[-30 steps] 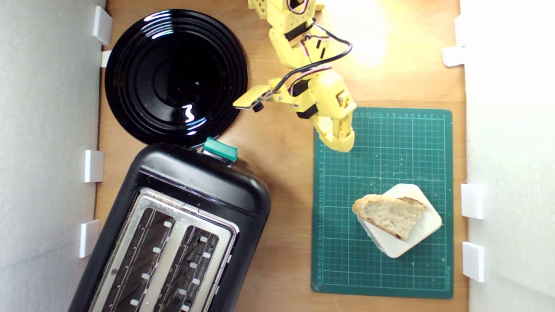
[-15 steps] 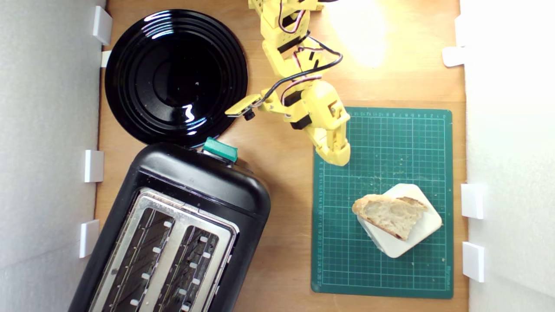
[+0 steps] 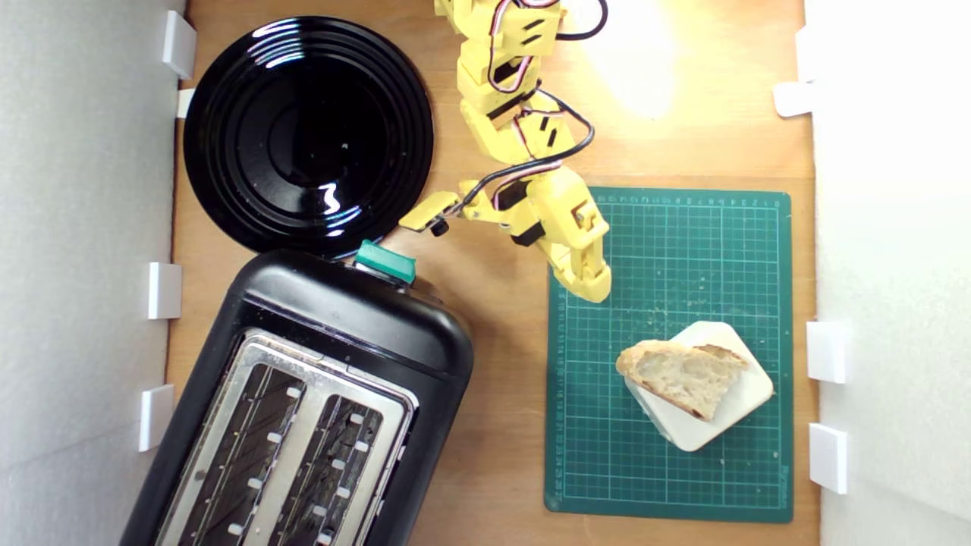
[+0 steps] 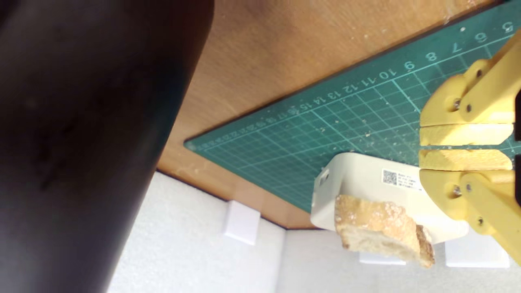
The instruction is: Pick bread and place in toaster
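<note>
Bread point(image 3: 683, 375) lies flat on the white block point(image 3: 740, 406), at about 4 o'clock on the green mat point(image 3: 683, 250) in the exterior view. I have the gripper point(image 3: 595, 288) above the mat's 10 o'clock corner, well apart from the slice, empty, jaws pressed nearly together with only a thin slit showing in the wrist view. Risks as I judge them: descending without spreading the jaws would shove the slice off the block; a soft crumb may tear under the pinch. Toaster point(image 3: 303, 402) slots sit skewed, so alignment could fail
</note>
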